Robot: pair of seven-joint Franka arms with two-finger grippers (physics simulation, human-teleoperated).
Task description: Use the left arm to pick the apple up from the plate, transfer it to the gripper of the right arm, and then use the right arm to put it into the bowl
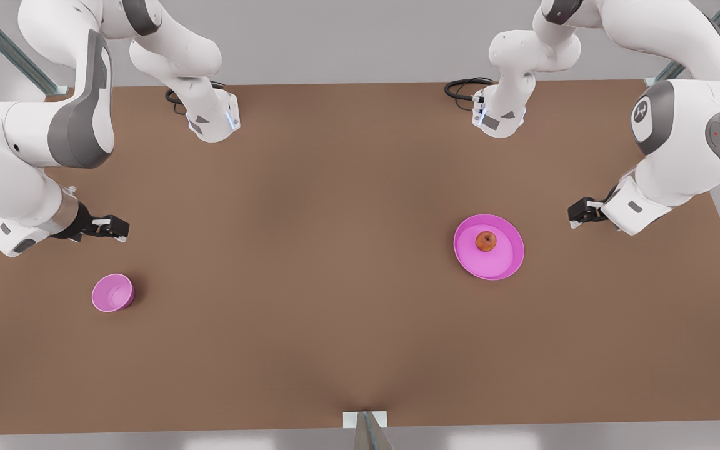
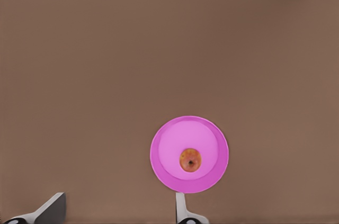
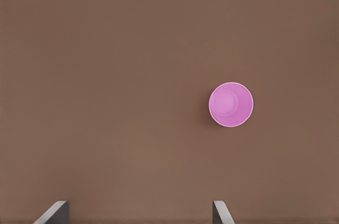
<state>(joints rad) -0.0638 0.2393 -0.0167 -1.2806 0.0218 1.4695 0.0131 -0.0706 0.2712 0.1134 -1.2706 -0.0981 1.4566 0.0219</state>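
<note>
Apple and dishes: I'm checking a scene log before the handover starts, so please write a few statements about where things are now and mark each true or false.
1. The apple lies on the plate. True.
2. The bowl holds the apple. False: the bowl is empty.
3. The left gripper grips the apple. False: it is open, beside the plate, holding nothing.
4. The right gripper is open and near the bowl. True.
5. Plate and bowl touch. False: they sit far apart on the table.

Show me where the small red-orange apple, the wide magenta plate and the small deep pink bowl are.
small red-orange apple (image 1: 485,241), front view, its top.
wide magenta plate (image 1: 502,265), front view, bare floor.
small deep pink bowl (image 1: 112,292), front view, inside.
</note>
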